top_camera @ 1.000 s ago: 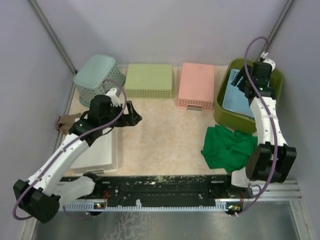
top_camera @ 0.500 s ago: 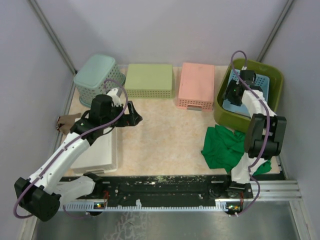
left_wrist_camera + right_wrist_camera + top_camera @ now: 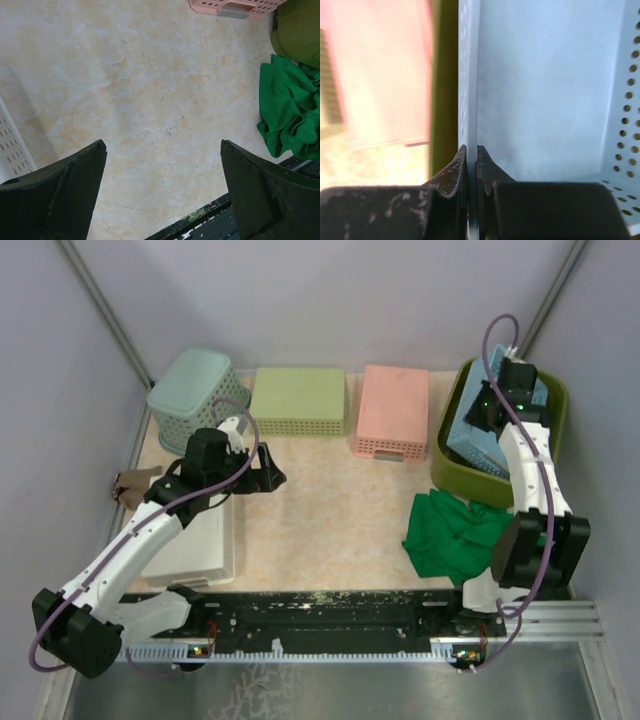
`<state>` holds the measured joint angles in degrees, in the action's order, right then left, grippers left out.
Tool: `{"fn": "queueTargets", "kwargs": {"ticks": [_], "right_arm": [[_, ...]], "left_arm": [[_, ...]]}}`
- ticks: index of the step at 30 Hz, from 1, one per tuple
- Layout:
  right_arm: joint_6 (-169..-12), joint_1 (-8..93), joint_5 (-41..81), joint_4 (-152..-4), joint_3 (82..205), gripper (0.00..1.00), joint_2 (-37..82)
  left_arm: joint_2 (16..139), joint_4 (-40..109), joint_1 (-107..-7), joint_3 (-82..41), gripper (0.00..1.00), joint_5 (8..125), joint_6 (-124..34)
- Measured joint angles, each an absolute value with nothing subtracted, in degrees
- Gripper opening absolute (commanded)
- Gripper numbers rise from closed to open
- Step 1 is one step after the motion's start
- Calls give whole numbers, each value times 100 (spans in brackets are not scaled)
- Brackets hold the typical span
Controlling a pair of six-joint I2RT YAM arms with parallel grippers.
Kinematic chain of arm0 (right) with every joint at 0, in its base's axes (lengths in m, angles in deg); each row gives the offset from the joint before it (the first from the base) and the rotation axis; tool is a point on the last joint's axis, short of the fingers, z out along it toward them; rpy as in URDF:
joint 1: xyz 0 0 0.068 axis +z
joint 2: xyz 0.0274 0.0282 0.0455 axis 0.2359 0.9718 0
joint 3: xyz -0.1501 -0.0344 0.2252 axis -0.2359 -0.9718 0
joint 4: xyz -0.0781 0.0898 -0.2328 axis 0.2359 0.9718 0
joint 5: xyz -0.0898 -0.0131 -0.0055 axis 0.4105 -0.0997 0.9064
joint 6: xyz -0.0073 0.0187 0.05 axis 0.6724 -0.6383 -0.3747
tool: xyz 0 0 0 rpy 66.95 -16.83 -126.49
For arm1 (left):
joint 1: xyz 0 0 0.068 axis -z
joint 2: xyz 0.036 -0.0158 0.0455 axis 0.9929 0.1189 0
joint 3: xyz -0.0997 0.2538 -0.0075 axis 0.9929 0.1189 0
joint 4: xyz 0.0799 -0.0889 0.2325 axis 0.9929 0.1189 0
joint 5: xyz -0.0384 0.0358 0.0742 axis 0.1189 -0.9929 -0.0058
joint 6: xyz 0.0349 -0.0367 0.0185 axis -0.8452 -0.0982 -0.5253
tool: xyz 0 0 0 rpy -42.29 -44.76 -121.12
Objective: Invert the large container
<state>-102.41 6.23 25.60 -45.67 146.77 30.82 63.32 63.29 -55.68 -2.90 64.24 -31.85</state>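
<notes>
Right gripper [image 3: 470, 152] clamps wall of pale blue basket [image 3: 545, 90]: matt perforated plastic. Beside its fingers [image 3: 445, 182], large container [image 3: 444, 75]: smooth olive plastic. Finger faces black, scuffed.

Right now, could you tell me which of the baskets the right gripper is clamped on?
The light blue perforated basket inside the large container: the right gripper pinches its side wall. The teal basket, yellow-green basket and pink basket stand untouched.
</notes>
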Motion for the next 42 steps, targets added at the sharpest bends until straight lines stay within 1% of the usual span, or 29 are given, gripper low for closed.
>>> {"fn": "queueTargets", "kwargs": {"ticks": [6, 11, 14, 15, 17, 20, 21, 24, 27, 29, 31, 34, 42], "right_arm": [[-10398, 623, 2239, -4241, 15567, 0, 1987], [-10879, 607, 1045, -4516, 15722, 0, 883], [-11438, 824, 200, -5128, 15577, 0, 407], [-11620, 1051, 49, -5441, 15409, 0, 250], [-11985, 1829, -37, -6243, 14793, 0, -83], [-12479, 3313, 97, -7222, 13641, 0, -354], [-12630, 3752, 116, -7447, 13363, 0, -282], [-12997, 4653, 156, -8064, 12784, 0, 184], [-13408, 5306, 219, -8634, 12198, 0, 776], [-13725, 5571, 217, -8938, 11958, 0, 1133], [-14074, 5755, 182, -9334, 11871, 0, 1500], [-14802, 5953, 62, -10453, 11759, 0, 2147], [-17377, 6041, 86, -14221, 11204, 0, 3954]], "left_arm": [[6352, 6324, -5568, -290, 100, 6431, -3187], [6352, 6327, -5568, -292, 100, 6309, -3209], [6352, 6329, -5686, -305, 100, 6241, -3207], [6352, 6329, -5785, -310, 100, 6261, -3207], [6352, 6329, -6049, -316, 100, 6313, -3200], [6352, 6383, -6583, -415, 100, 6407, -3209], [6352, 6475, -6838, -524, 100, 6466, -3209], [6352, 6700, -7544, -946, 100, 6514, -3226], [6332, 6873, -8069, -1440, 100, 6497, -3187], [6267, 6930, -8165, -1599, 100, 6512, -3124], [6127, 6934, -8182, -1617, 100, 6571, -3019], [5878, 6950, -8182, -1610, 100, 6628, -2883], [5493, 6884, -8182, -1512, 100, 6953, -2759]]}}
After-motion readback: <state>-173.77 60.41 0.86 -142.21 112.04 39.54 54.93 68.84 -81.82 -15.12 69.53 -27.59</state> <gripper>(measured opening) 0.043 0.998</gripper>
